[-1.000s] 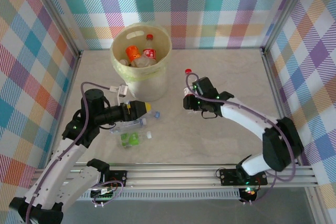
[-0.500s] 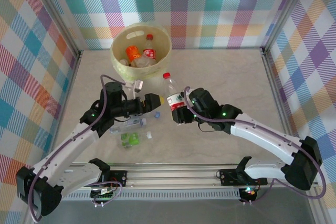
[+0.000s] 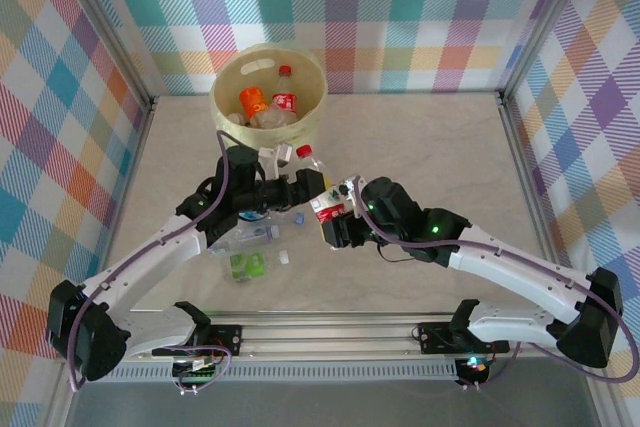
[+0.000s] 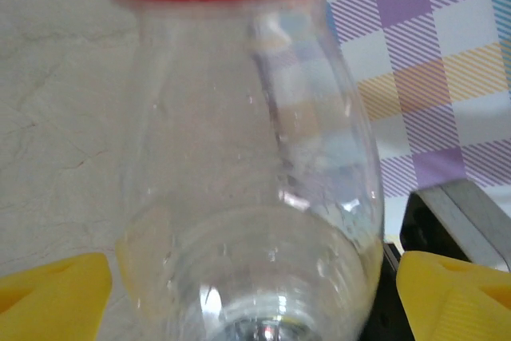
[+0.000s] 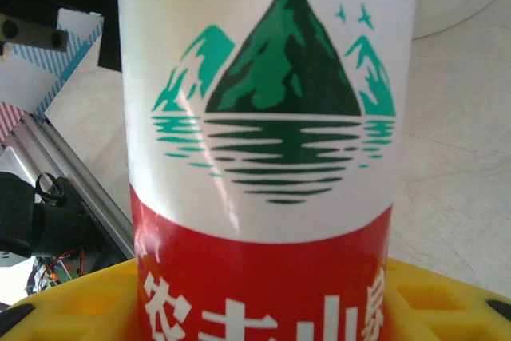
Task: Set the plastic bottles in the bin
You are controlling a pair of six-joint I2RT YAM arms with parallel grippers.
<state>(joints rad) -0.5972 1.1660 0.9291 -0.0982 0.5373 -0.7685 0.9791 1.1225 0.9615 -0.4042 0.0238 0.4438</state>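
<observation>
looks like a mid-air handoff around the middle of the top view. right gripper (image 3: 332, 219) is clenched on the labelled body of a bottle (image 3: 320, 199), which leaves the red cap (image 3: 304, 153) end free. left gripper (image 3: 306, 185) has its yellow fingers (image 4: 49, 287) either side of the clear shoulder, jaws spread, not quite touching it. my guess why: the bin (image 3: 316, 97) sits upper left, an easier reach for the left arm. binned bottles (image 3: 268, 105) are inside already, and loose bottles (image 3: 245, 237) wait on the table (image 3: 420, 147), lower left.
</observation>
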